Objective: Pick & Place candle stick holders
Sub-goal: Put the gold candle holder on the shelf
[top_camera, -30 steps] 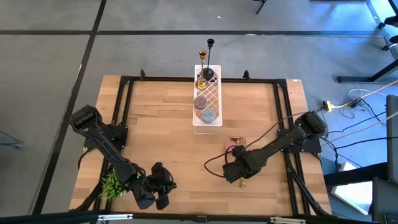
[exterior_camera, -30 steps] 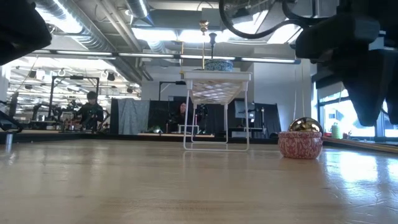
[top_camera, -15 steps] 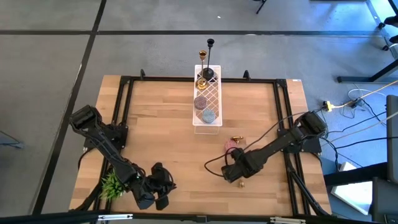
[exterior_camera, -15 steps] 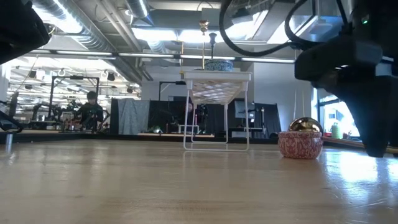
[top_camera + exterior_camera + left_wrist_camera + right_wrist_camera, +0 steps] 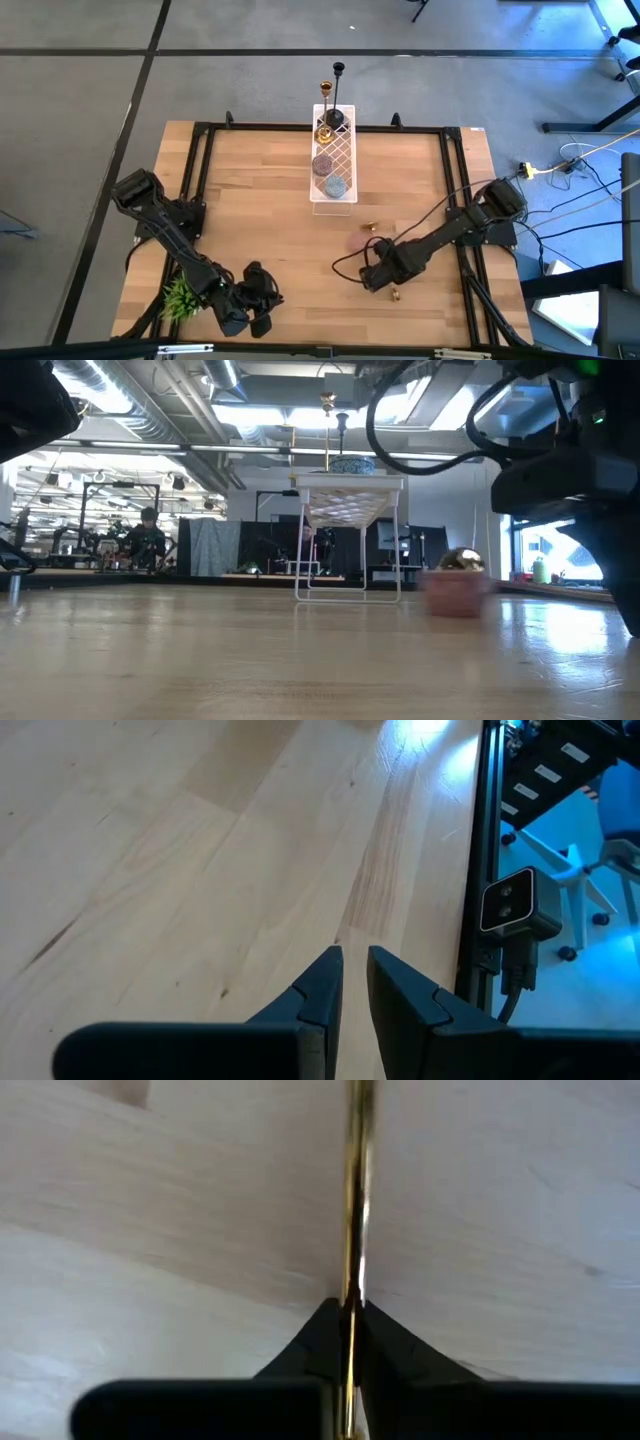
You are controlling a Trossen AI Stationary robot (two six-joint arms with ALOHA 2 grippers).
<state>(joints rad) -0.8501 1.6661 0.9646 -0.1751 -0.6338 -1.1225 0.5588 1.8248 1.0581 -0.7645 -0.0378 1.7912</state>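
**Thin gold stem pinched low on the table**

The right gripper (image 5: pixel 347 1320) sits down at the tabletop (image 5: pixel 260 210) in the near right part, its fingers pressed onto a gold candle stick holder (image 5: pixel 355 1190); the stem runs straight out between the finger tips, lying flat along the wood. From above, a small gold end (image 5: pixel 393 294) shows just beside the gripper on the near side, and another gold piece (image 5: pixel 368 227) lies a little farther away toward the white rack (image 5: pixel 349 187) (which already carries a black holder (image 5: pixel 338 95) and a gold one standing upright). The left gripper (image 5: pixel 355 982) waits at the near left by the green tuft (image 5: pixel 180 297), fingers nearly together on nothing.

Judged from its look, the stem is stiff, light, polished and slippery; a grip on so narrow a rod may let it swivel, so taking hold near the weighted base seems steadier than near the middle.
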